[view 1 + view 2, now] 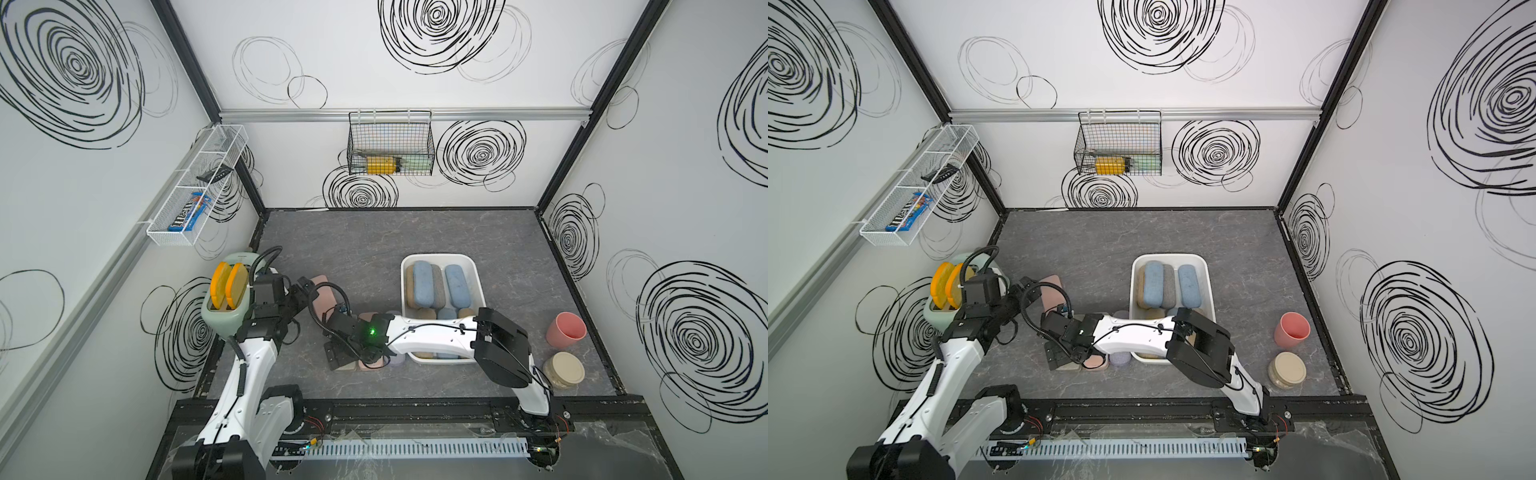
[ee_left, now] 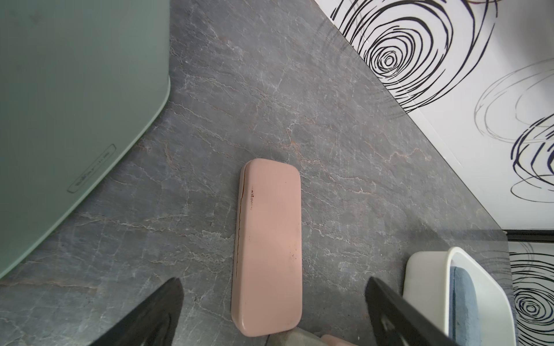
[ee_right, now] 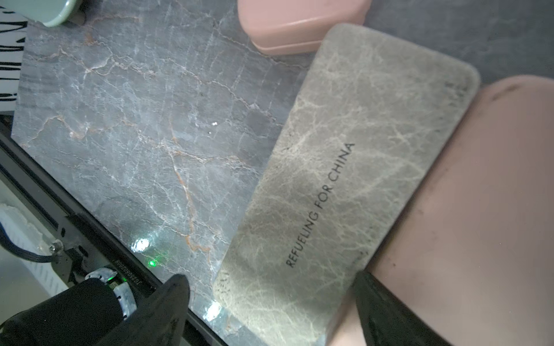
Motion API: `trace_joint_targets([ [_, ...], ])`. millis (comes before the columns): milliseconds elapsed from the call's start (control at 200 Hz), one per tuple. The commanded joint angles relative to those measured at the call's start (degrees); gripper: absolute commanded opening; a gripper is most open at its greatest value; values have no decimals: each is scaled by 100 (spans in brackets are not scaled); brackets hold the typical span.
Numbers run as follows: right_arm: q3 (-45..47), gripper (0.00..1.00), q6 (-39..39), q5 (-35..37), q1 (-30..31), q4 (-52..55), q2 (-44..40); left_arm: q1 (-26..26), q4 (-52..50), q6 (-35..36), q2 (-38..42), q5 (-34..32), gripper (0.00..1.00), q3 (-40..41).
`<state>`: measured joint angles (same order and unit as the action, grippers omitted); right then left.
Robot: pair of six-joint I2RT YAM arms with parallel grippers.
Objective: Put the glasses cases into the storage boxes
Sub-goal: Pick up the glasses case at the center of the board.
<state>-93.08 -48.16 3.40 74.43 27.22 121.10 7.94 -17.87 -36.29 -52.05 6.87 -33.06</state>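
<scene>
Left gripper (image 2: 272, 283), fingers spread astride pink case (image 2: 266, 239); right gripper (image 3: 269, 278), fingers spread astride grey-beige case (image 3: 344, 179) near worktop's (image 1: 374, 249) front edge.

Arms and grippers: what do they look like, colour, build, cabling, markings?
Both arms have smooth white shell links, left arm and right arm, joined by boxy black joint housings. A black ribbed hose loops at each wrist; thin black wires run along the white shells. A green light glows on the right wrist. The left gripper and right gripper have black tapering fingers.
</scene>
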Motion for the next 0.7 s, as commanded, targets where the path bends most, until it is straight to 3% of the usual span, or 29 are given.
trace_joint_targets([
  [0,-228,92,52,121,-13,123,395,7,228,-79,21,0,98,82],
  [420,-1626,98,-331,767,-106,1595,1540,3,205,-128,39,-99,97,115],
  [530,-1498,93,-374,799,-118,1434,1491,5,207,-133,20,-78,97,115],
  [696,-1427,79,-444,984,-131,1558,1261,27,200,-141,-14,-109,97,115],
])
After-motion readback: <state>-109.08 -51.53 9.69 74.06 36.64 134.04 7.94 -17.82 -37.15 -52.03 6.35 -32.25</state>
